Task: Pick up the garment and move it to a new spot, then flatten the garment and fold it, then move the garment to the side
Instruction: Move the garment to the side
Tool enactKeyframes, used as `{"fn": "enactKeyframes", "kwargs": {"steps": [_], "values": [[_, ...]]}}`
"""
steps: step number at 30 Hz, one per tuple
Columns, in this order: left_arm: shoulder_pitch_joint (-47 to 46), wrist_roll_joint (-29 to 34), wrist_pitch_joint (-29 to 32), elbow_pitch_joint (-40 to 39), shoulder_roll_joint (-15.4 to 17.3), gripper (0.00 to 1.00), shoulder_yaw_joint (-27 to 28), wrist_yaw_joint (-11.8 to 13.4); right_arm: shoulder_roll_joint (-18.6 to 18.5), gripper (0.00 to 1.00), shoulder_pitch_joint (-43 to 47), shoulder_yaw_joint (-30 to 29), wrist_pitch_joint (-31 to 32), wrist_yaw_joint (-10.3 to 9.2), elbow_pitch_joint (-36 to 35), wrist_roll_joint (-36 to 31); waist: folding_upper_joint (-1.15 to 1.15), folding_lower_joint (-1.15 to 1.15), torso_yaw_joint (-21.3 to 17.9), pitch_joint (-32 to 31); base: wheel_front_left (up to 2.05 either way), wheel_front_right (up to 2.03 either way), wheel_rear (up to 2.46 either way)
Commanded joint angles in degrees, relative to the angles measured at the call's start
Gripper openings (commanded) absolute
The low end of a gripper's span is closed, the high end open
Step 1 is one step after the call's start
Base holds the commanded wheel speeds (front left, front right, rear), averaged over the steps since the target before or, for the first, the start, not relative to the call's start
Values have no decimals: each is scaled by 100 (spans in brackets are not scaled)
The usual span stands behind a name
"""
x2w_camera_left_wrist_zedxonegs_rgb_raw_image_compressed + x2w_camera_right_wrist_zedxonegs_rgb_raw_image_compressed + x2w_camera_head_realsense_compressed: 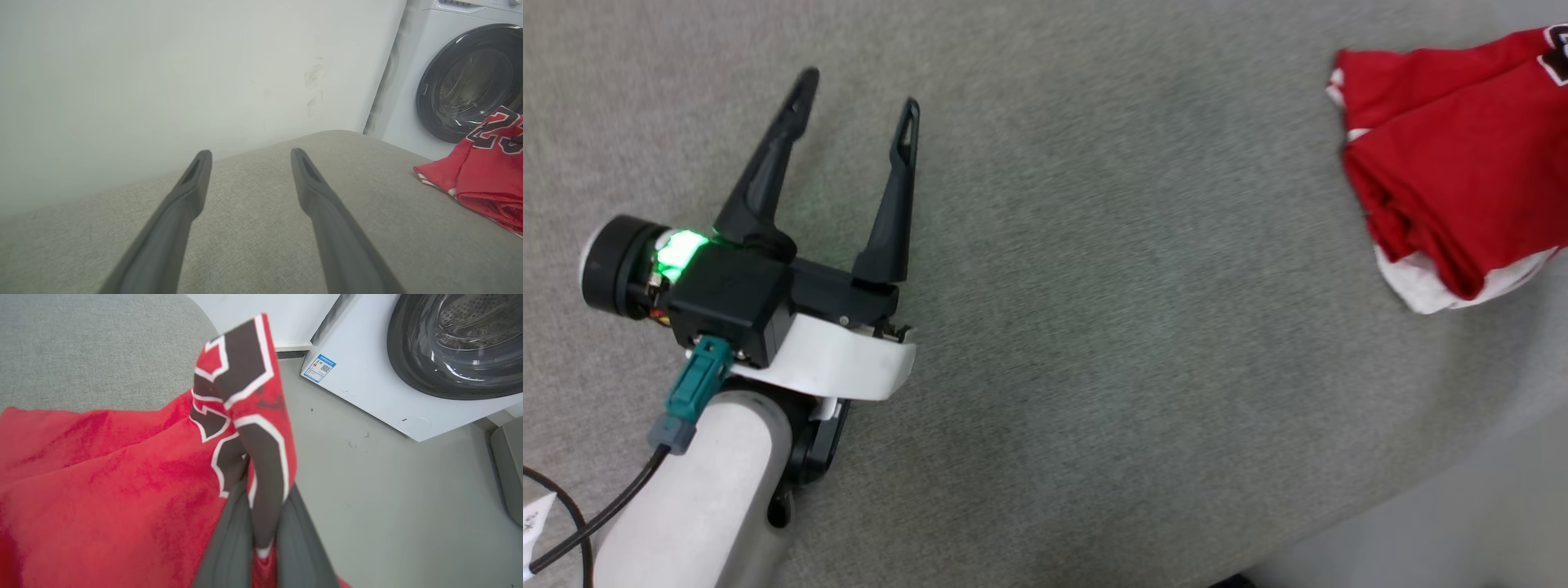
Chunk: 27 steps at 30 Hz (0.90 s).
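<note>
The garment (1454, 163) sat bunched at the right-hand end of the grey padded surface (1094, 327), red cloth heaped in folds with white sleeve fabric showing under its near edge. In the right wrist view, a fold of the garment (102, 490) bearing dark, white-outlined lettering stood up between the two fingers of the right gripper (261, 522). The jaws were clamped tight on that fold, and the rest of the red cloth fell away to the left over the grey surface.

The left gripper (859, 91) was well apart from the garment, over the bare left part of the grey surface. Its fingers were spread wide with nothing between them. From the left wrist view, the garment (486, 179) lay off to the right of the left gripper (251, 152), its lettered part raised above the heap.

Beyond the surface's rounded end stood a white washing machine (449, 343) with a dark round door, on a pale floor (388, 498). A plain light wall (163, 61) rose behind the surface.
</note>
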Motion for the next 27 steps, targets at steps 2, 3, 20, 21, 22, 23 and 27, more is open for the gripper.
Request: {"fn": "enactKeyframes", "kwargs": {"steps": [2, 3, 20, 21, 22, 23, 27], "values": [[-177, 54, 37, -76, 17, 100, -6, -19, 144, 0, -195, -288, -280, -7, 355, -149, 0, -1, 194, 358, 0, 0, 0], [-204, 60, 53, -84, 20, 100, -11, -22, 188, 0, -218, -396, -329, -7, 529, -212, 0, -1, 218, 400, 0, 0, 0], [182, -162, -250, 221, -161, 100, -10, 166, 362, 100, -378, -1372, -1741, -7, 1577, -1155, 0, -1, 250, -289, 0, 0, 0], [271, -202, -319, 283, -189, 100, 10, 201, 413, 100, -317, -1320, -1793, -7, 1542, -1186, 0, -1, 249, -424, 0, 0, 0], [351, -242, -358, 326, -224, 100, 24, 222, 442, 100, -254, -1286, -1826, -7, 1495, -1157, 0, -1, 260, -533, 0, 0, 0], [444, -282, -417, 380, -258, 100, 36, 253, 461, 100, -177, -1231, -1868, -7, 1411, -1164, 0, -1, 276, -662, 0, 0, 0], [827, -472, -602, 572, -334, 100, 115, 349, 640, 100, 251, -968, -1962, -7, 958, -1004, 0, -1, 386, -1108, 0, 0, 0]]}}
